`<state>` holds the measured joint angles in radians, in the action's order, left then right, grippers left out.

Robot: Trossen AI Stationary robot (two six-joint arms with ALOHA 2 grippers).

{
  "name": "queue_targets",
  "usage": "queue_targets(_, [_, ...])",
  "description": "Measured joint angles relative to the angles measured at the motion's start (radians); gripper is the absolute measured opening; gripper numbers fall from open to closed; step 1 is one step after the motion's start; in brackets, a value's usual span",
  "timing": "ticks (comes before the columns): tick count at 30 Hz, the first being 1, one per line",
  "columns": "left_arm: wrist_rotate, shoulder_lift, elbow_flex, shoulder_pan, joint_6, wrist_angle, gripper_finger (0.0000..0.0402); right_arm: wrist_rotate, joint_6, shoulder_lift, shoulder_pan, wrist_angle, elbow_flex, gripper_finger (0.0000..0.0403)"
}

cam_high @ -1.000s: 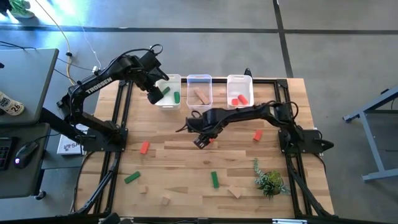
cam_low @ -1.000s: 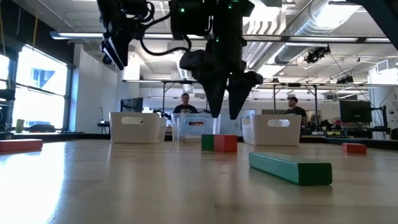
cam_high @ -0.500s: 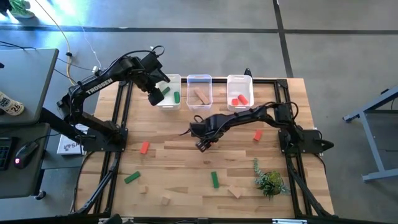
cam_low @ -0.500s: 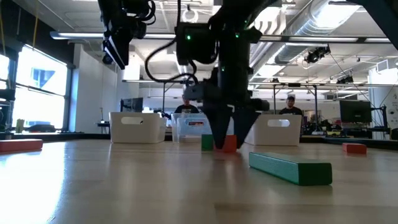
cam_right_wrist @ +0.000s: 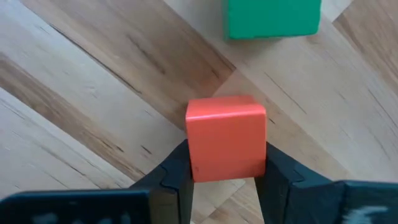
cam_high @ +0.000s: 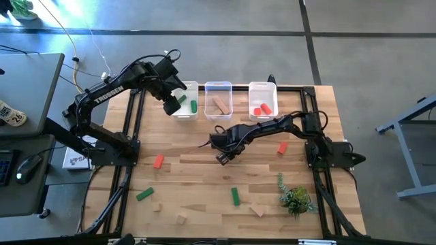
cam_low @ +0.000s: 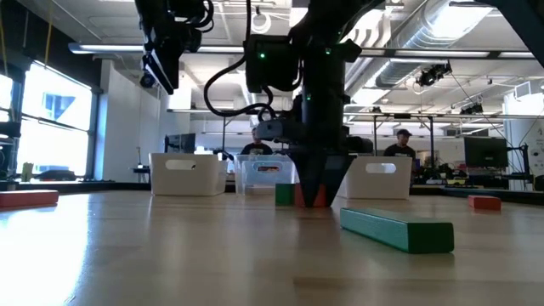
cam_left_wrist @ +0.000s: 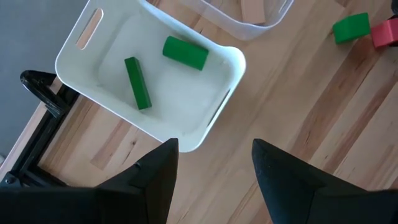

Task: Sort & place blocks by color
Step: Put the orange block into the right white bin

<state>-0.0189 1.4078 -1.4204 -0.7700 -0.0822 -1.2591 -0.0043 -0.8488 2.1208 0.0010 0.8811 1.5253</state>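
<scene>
Right hand (cam_right_wrist: 225,180) clamps the red cube (cam_right_wrist: 226,137) on the worktop (cam_right_wrist: 93,93), green block (cam_right_wrist: 272,17) just beyond. Looks light, rigid; flat opposite faces suit the grip. Left hand (cam_left_wrist: 214,163) open over the bin (cam_left_wrist: 205,130).

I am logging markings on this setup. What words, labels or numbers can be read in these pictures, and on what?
"TROSSEN" on the left arm, white letters along its link, in the high view.
A card on the desk at the left edge carries printing too small to read.
A white sheet under the left arm's base has a mark too blurred to read.
Nothing readable on the blocks or bins.
</scene>
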Motion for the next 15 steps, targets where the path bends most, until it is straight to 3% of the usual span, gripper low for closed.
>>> queue_targets(4, [0.000, 0.000, 0.000, 0.000, 0.000, 0.000, 0.0192, -0.004, -0.007, 0.000, 0.001, 0.000, 0.000, 0.0106])
queue_targets(6, [0.000, 0.000, 0.000, 0.000, 0.000, 0.000, 0.0192, -0.002, -0.007, 0.000, 0.001, 0.001, -0.002, 0.0142])
queue_targets(11, [0.000, 0.000, 0.000, 0.000, 0.000, 0.000, 0.0192, -0.007, -0.019, 0.002, 0.000, -0.026, -0.002, 0.0276])
queue_targets(15, [0.000, 0.000, 0.000, 0.000, 0.000, 0.000, 0.0192, -0.006, -0.042, 0.002, -0.006, -0.041, -0.002, 0.0299])
